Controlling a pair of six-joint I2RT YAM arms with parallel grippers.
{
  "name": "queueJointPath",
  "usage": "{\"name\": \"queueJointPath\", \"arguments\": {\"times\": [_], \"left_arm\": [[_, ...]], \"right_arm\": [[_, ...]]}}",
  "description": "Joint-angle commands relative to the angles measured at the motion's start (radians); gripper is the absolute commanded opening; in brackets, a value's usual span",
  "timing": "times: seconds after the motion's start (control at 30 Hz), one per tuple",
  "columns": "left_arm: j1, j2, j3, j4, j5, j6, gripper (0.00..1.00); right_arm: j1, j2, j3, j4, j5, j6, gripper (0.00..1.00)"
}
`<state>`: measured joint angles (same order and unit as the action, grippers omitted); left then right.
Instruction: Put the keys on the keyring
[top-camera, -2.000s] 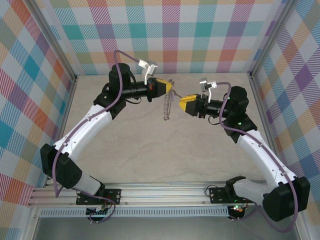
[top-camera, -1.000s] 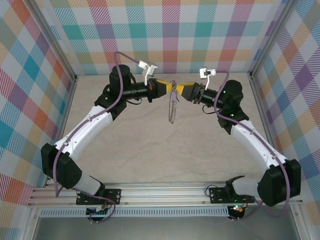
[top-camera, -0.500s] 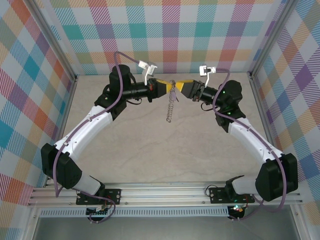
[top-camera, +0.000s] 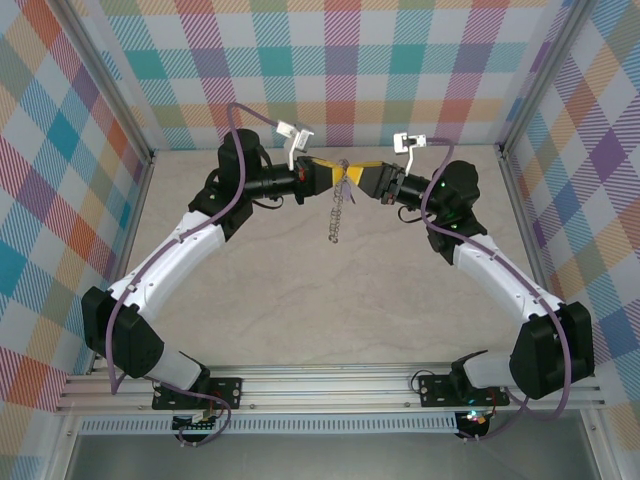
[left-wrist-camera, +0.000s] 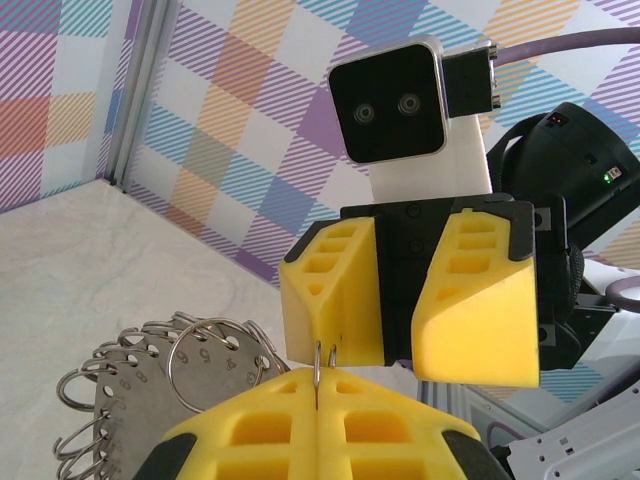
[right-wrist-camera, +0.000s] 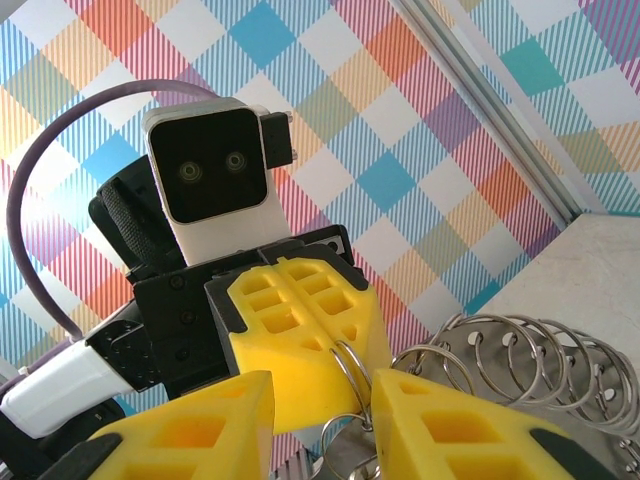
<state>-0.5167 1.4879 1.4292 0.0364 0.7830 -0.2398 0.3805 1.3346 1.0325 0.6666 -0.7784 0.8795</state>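
Above the far middle of the pale table (top-camera: 330, 300), left gripper (top-camera: 341, 176) and right gripper (top-camera: 353, 175) nose to nose, left clenched on the keyring (top-camera: 337, 212) at its top, right with jaws parted about the same spot, disc dangling below them, clear of the table, small loops (right-wrist-camera: 512, 352) fringing its rim.

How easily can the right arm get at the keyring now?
Probably easily: the shut left gripper holds the keyring in mid-air, and the right gripper, open, straddles part of it, with nothing in the way.

Table (top-camera: 330, 310): middle bare and passable between the arms (top-camera: 180, 245); far-edge centre blocked by left gripper (top-camera: 340, 173) and right gripper (top-camera: 354, 174) tip to tip, keyring (top-camera: 337, 212) dangling there; walls (top-camera: 400, 80) shut three sides.
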Motion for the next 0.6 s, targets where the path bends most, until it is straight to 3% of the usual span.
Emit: {"name": "queueJointPath", "arguments": {"times": [0.0,0.1,0.23,0.57], "left_arm": [[-0.017,-0.036,0.002,0.060,0.010,-0.006,0.00],[-0.018,-0.035,0.002,0.060,0.009,-0.007,0.00],[-0.019,-0.041,0.002,0.059,0.009,-0.004,0.00],[-0.019,-0.043,-0.003,0.063,0.006,-0.004,0.00]], "right_arm": [[0.018,0.009,0.021,0.046,-0.021,0.001,0.33],[0.018,0.006,0.017,0.032,-0.009,-0.009,0.40],[0.017,-0.005,0.009,-0.006,0.023,-0.041,0.41],[0.017,-0.005,0.009,0.002,0.014,-0.036,0.28]]}}
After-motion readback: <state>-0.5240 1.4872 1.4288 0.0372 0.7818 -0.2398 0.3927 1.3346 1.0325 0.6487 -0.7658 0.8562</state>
